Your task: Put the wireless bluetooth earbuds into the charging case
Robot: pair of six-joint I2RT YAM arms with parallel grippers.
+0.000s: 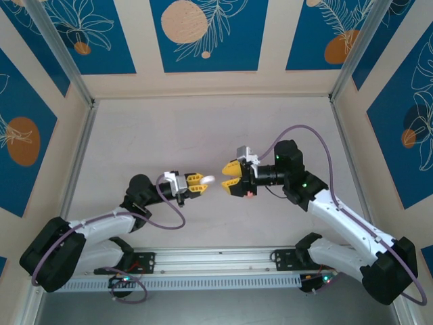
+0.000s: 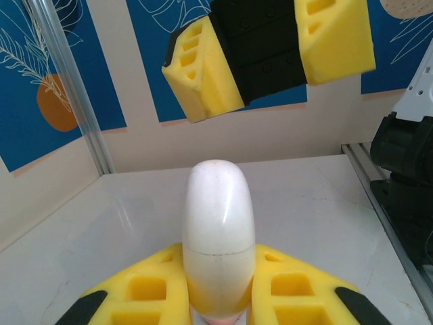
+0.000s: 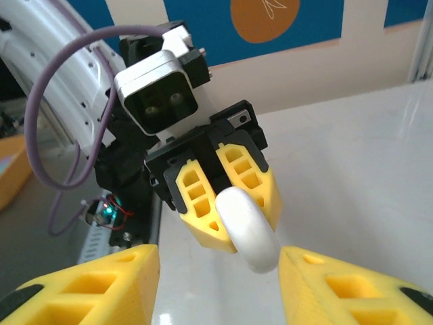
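The left pincer point(image 1: 201, 183) is clamped on a white rounded piece point(image 2: 218, 230) - its two yellow fingers press on either side and the piece sticks out past the tips. A fine seam runs across the piece low down, and a sliver of pink shows at its base between the fingers. What the pink belongs to I cannot tell.

Facing it from the right, the right pincer point(image 1: 227, 183) stands with its yellow fingers spread wide and nothing between them. The two pincers point at each other, tip towards tip. The white piece sits in the narrow gap between them, just short of the right one's fingers.

Just on the near side of the right pincer, partly hidden under its black body, there is a small salmon-pink thing. Whether it lies on the worktop point(image 1: 203, 128) or is lifted off it I cannot tell.

Both arms reach in from the near edge, where a metal rail point(image 1: 216, 257) carries their bases, and they meet about mid-worktop. A purple cable point(image 1: 172, 220) loops beside the left arm, and another arches over the right. The pale worktop is walled at the left, right and far sides by cream panels with blue leaf prints point(image 1: 203, 34) - orange discs among them.
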